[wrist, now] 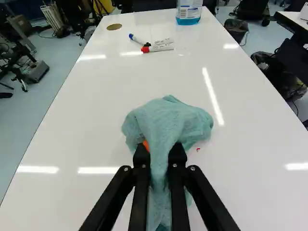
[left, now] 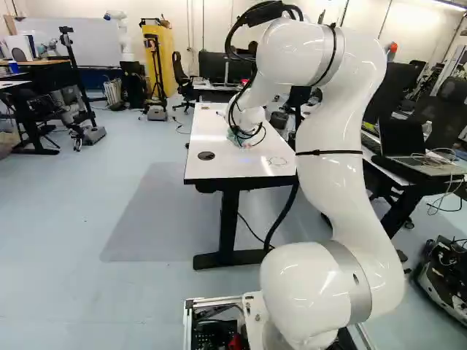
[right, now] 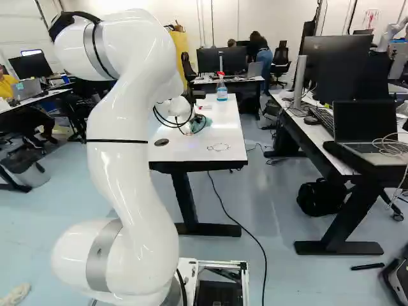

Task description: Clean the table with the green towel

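Note:
In the right base view my gripper (right: 190,129) is low over the white table (right: 226,135), largely hidden by cables, with the green towel (right: 203,123) at it. Seen from the wrist, the gripper (wrist: 160,156) is shut on the bunched green towel (wrist: 166,122). The cloth spreads on the tabletop ahead of the fingers, and a tail of it hangs back between them. A small red mark (wrist: 198,149) lies on the table beside the towel. Faint loop-like marks (right: 218,147) show near the table's close edge.
A spray bottle (wrist: 189,12) stands at the table's far end. Nearer lie a red-capped marker (wrist: 158,48) and a blue-tipped one (wrist: 138,40). To the right of the right base view, a desk holds a laptop (right: 364,124). Another robot (left: 122,35) stands far back.

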Controlling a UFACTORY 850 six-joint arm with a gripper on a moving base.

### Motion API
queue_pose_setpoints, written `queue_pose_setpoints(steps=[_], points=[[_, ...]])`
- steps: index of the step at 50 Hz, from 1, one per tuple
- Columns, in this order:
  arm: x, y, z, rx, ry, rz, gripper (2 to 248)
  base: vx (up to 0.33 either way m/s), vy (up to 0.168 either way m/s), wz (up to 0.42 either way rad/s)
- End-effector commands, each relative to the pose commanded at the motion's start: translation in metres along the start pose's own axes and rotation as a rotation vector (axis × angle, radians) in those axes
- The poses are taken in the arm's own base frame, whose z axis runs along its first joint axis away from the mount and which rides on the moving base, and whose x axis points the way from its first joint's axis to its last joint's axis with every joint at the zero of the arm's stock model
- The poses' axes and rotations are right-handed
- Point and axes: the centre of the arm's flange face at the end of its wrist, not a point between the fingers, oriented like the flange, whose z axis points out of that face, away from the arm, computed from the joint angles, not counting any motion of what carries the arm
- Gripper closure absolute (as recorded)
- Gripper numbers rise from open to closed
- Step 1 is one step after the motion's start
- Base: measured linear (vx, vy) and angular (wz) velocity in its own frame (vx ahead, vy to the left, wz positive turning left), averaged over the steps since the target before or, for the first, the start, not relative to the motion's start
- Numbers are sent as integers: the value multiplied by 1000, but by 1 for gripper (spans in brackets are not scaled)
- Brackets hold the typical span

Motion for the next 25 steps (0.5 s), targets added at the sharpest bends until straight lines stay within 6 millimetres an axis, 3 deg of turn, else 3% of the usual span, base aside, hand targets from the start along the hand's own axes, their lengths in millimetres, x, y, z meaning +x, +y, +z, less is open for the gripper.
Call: queue_pose_setpoints(steps=[25], points=[[-6,0,0,0,-64,0,205,0,0,0]])
